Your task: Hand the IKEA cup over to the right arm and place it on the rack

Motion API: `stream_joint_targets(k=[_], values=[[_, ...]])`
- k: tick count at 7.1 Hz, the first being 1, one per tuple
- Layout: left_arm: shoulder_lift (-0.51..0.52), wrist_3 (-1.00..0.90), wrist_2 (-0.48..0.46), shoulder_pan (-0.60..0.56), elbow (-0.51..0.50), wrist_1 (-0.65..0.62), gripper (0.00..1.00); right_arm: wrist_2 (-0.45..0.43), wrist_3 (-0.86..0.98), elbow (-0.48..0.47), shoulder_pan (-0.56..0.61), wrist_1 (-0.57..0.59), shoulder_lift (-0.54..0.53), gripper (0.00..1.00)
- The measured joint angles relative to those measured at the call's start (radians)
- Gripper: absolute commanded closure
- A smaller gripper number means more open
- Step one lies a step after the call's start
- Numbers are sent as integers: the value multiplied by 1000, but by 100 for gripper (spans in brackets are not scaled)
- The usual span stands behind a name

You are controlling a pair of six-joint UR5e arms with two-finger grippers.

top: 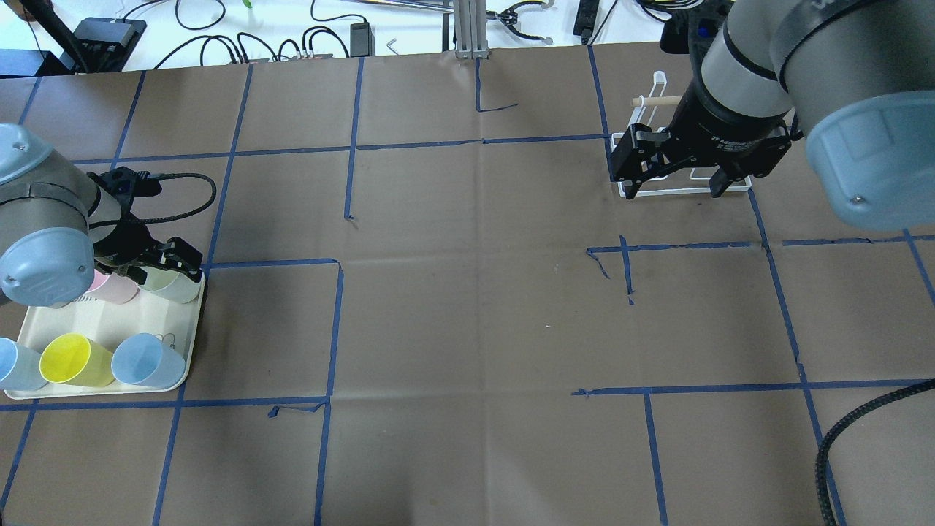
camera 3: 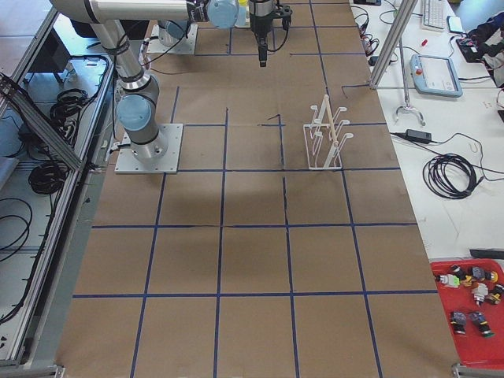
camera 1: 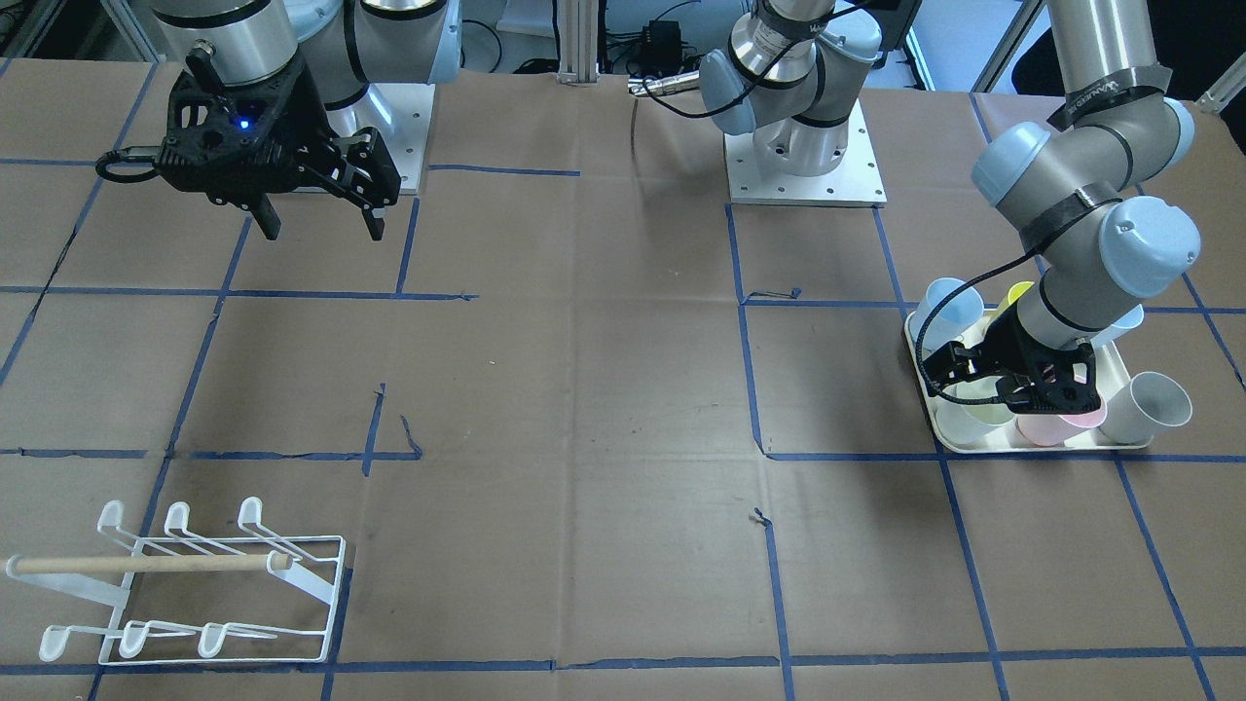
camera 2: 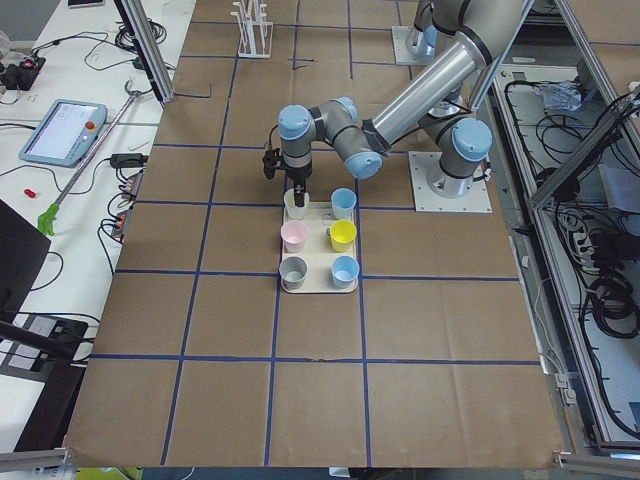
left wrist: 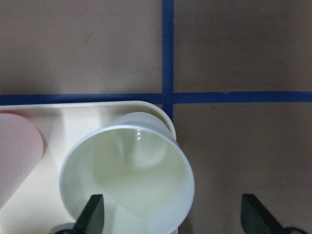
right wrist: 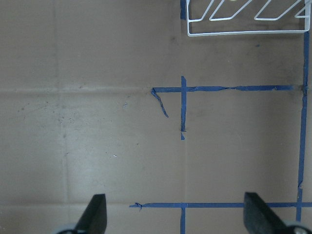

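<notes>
Currently, I am watching the left gripper [left wrist: 173,217] hovering low over one corner of the cream tray [top: 109,321]. It is the corner farthest from the robot, on the side facing the middle of the surface [top: 467,292]. The IKEA cup [left wrist: 129,175], a pale green-white one, is standing upright in that corner with its mouth facing up. The gripper's jaws are spread wide. In the wrist view one finger [left wrist: 92,214] is showing over the cup's mouth, just inside the rim, while the other is hanging outside the tray, over the brown surface. Nothing is being squeezed, and I cannot tell whether either finger is touching the cup.

Five more cups are sharing the tray. A pink cup [top: 117,288] is standing just beside the IKEA cup, along the same tray edge. A yellow cup [top: 73,359] and a blue cup [top: 146,361] are sitting along the tray edge nearest the robot, with a second blue cup [top: 14,365] just beyond the yellow one. A grey cup [camera 2: 293,270] is occupying the tray corner at the far end of the pink cup's row.

The right gripper [camera 1: 321,231] is hanging in the air well apart from the tray, toward the opposite end of the surface. Its jaws are released and holding nothing. The white wire rack [camera 1: 195,584] is standing upright at that same opposite end, well apart from the tray, with its wooden dowel [camera 1: 146,563] lying across it. Blue tape lines [top: 336,321] are crossing the surface between the tray and the rack.
</notes>
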State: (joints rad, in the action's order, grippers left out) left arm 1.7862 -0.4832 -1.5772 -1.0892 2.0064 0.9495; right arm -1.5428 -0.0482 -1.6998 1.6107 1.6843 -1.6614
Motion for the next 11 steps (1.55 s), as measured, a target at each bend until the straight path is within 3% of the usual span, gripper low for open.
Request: stream_joint_targets(k=[2,5,8,11], values=[[0,0,8,0,-4,-1,64,1,0,-3,-1,0,1,0],[1,1,13,-3,-5,-2,97,1,-1,-6,-1,1,2,0],[-14,2,25,-7,-24,7,100,1,-3,-8,-2,9,1,0],[-70,6,32,-15,-142,187,100,1,-8,-9,0,20,-5,0]])
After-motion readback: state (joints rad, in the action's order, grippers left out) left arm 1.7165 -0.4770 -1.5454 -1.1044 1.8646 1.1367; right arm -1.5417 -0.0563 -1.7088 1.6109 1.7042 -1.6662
